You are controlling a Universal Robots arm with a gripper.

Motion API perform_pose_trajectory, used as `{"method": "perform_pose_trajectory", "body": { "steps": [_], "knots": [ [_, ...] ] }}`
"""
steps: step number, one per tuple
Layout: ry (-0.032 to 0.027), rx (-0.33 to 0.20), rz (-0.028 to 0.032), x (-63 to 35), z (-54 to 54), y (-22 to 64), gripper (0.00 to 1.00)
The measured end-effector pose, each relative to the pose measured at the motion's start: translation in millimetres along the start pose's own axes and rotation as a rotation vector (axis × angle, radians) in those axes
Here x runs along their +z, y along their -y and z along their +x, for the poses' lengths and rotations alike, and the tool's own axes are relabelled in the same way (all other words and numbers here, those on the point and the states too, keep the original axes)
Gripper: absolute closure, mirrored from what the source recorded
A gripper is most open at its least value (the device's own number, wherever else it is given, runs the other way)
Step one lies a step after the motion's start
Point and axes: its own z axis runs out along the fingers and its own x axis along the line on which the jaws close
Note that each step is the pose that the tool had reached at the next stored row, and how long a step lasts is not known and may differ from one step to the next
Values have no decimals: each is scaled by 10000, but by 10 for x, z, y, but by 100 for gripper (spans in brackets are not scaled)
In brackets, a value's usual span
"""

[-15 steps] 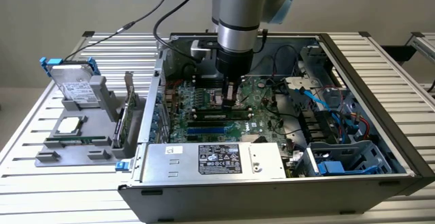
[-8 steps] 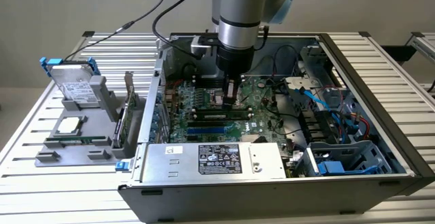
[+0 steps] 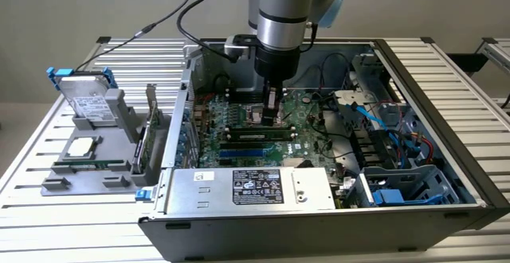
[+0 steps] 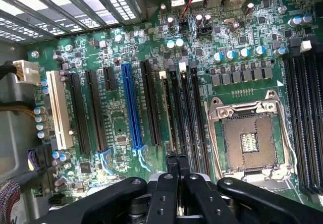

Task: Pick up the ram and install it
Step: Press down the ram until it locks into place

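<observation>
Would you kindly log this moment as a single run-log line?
claw: shut, nothing held | location: inside open computer case, just above ram | ram: lying along motherboard beside CPU socket

There's the ram (image 3: 259, 135), a long, thin green stick, standing on its edge in a black memory slot on the motherboard (image 3: 312, 119), in the middle of the open computer case. It runs lengthwise between the exterior view's left and the exterior view's right, level, with a pale label strip showing on its near face. Both ends sit between the slot's end clips. From the wrist camera the ram (image 4: 166, 114) shows edge-on as one narrow, straight line in its slot, parallel to the black slots beside it, with no tilt to either side.
</observation>
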Motion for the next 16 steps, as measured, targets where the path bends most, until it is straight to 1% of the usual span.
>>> {"method": "perform_pose_trajectory", "body": {
  "steps": [4,7,10,16],
  "knots": [
    [4,93,-10,-2,-3,13,90],
    [12,325,-33,-3,-5,16,90],
    [27,706,-73,-3,-5,17,90],
    [65,1655,-170,-3,-5,17,90]
  ]
}}
